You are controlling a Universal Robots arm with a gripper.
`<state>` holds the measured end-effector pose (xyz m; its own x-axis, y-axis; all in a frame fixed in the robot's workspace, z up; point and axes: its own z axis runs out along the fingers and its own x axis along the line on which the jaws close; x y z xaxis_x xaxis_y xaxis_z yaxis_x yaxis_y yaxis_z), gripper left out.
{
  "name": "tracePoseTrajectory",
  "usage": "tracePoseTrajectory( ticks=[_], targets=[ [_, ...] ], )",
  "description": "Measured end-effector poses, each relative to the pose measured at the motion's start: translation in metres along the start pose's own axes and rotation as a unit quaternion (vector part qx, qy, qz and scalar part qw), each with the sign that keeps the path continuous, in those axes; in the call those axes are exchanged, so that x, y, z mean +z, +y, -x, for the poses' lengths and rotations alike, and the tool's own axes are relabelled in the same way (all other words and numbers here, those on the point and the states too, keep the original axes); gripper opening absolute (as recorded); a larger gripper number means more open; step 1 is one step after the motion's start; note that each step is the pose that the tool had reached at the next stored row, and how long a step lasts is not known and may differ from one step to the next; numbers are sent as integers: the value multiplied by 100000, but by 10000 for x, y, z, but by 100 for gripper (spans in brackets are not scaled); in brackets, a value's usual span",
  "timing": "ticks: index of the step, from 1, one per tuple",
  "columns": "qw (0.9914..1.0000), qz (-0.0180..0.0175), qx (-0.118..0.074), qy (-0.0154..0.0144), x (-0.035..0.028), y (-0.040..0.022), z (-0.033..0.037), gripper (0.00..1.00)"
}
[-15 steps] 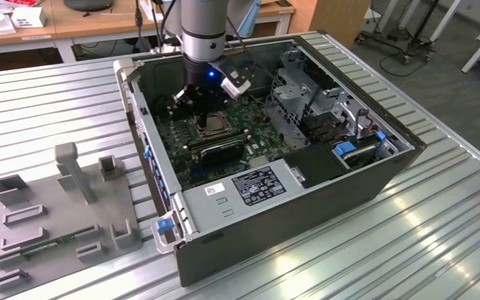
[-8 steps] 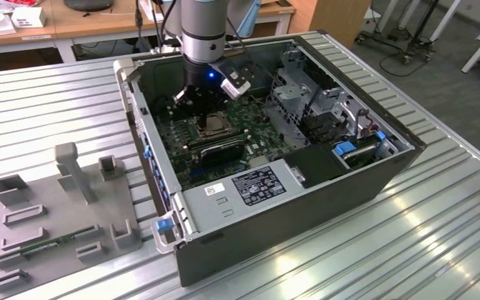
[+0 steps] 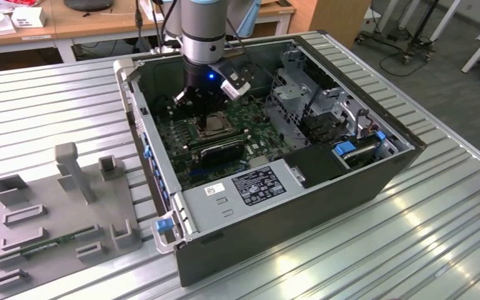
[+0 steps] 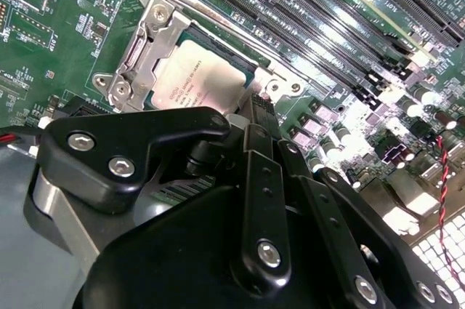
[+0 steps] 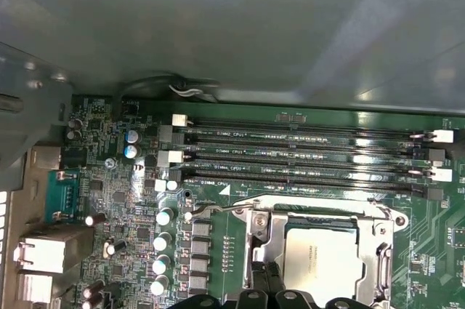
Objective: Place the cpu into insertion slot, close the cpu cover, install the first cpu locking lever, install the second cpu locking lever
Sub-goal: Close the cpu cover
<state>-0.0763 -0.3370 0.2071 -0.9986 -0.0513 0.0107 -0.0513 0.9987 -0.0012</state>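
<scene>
Closed, with its fingertips pressed together and nothing between them, the gripper (image 4: 260, 109) hangs low over the insertion slot (image 3: 204, 129). This is in the upper middle of the exterior view, inside the open computer case (image 3: 307, 206). In both wrist views the cpu (image 5: 320, 254) lies flat in the slot, pale face up. The cpu cover (image 5: 263, 240) looks folded down around it, its frame bordering the chip, so the first two steps seem done. A thin wire lever (image 5: 218, 209) runs along the slot's edge on the side of the long memory slots (image 5: 305, 156). Whether it is hooked home cannot be told. The gripper's tips sit just beside a corner of the cover's frame, near that lever, so the locking-lever work appears to be the step in hand. Both levers seem still to be secured.
</scene>
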Motion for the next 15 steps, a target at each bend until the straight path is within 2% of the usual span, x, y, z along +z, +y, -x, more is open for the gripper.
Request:
tracePoseTrajectory(
  ticks=[15],
  targets=[
    [100000,7,-7,-7,5,31,2,11]
  ],
)
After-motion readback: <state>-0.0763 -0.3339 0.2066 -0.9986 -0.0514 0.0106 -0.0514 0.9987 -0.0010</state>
